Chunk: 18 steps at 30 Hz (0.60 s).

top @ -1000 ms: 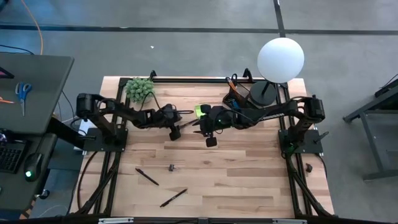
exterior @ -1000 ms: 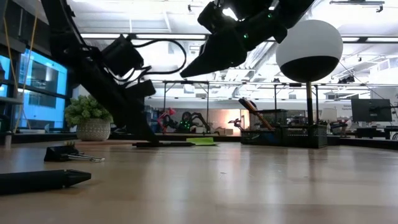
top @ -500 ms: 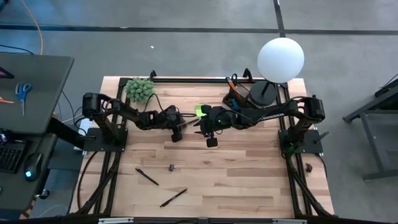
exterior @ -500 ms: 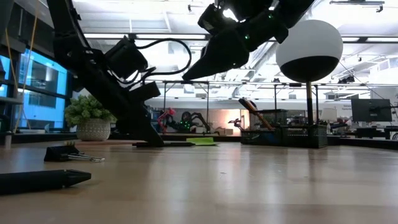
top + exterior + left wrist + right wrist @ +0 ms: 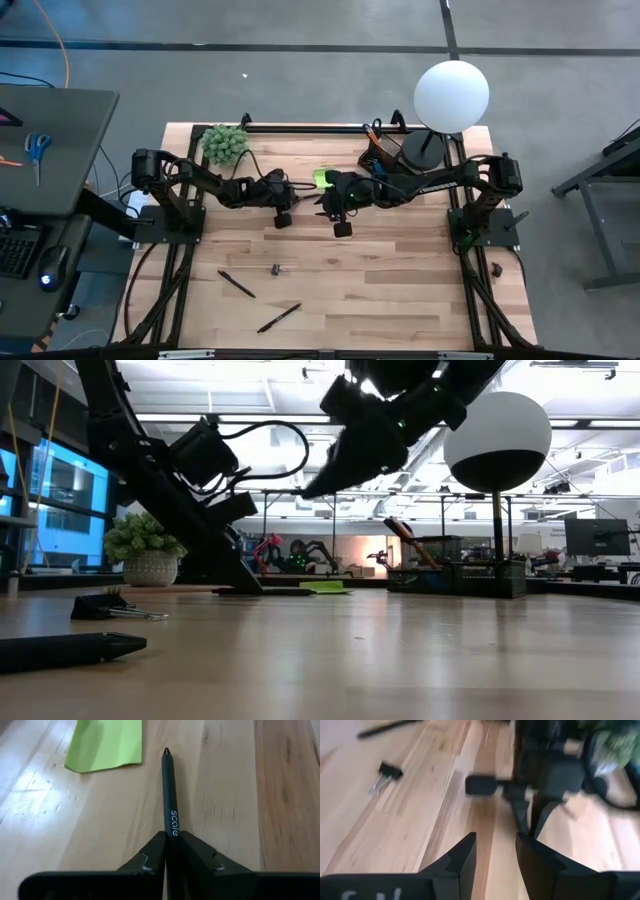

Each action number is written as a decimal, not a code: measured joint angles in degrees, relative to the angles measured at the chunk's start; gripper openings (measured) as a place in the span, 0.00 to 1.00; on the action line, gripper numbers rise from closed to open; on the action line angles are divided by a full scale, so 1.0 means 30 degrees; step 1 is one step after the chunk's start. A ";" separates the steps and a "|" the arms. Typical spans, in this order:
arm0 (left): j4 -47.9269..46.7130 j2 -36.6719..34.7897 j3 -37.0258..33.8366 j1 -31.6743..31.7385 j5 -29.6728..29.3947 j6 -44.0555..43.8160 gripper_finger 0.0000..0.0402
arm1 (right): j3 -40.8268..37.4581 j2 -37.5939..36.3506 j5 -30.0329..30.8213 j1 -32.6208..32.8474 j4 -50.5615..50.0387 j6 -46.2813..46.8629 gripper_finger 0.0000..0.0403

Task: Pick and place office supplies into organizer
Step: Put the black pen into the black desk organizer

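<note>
A: We note the left gripper [image 5: 167, 851] pinching a black pen [image 5: 168, 795] flat on the desk, toward its far edge beside the sticky pad [image 5: 106, 745], low enough for lifting.

B: The right gripper [image 5: 495, 851] hangs spread and empty. We think the organizer [image 5: 381, 152] sits at the far right corner, partly hidden.

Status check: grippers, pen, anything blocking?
Left gripper down at the table, fingers shut on black pen. Right gripper raised beside it, fingers apart, empty. Green sticky pad just past the pen tip, not touching.
</note>
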 joint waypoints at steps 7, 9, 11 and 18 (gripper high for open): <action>-0.0576 -0.0928 -0.0110 -0.0329 0.0514 -0.0108 0.02 | -0.0073 0.0007 0.0829 -0.0121 -0.1694 0.0853 0.32; -0.0709 -0.1129 0.0036 -0.0545 0.0563 -0.0284 0.04 | -0.0073 0.0007 0.1091 -0.0043 -0.1483 0.0790 0.32; -0.1263 -0.1466 0.0346 -0.0850 0.0583 -0.0413 0.06 | -0.0069 0.0105 0.0813 -0.0027 -0.1121 0.0871 0.32; -0.3395 -0.1946 0.1944 -0.2265 0.0613 -0.0501 0.02 | -0.0066 0.0931 0.0360 -0.0035 -0.0423 0.1043 0.32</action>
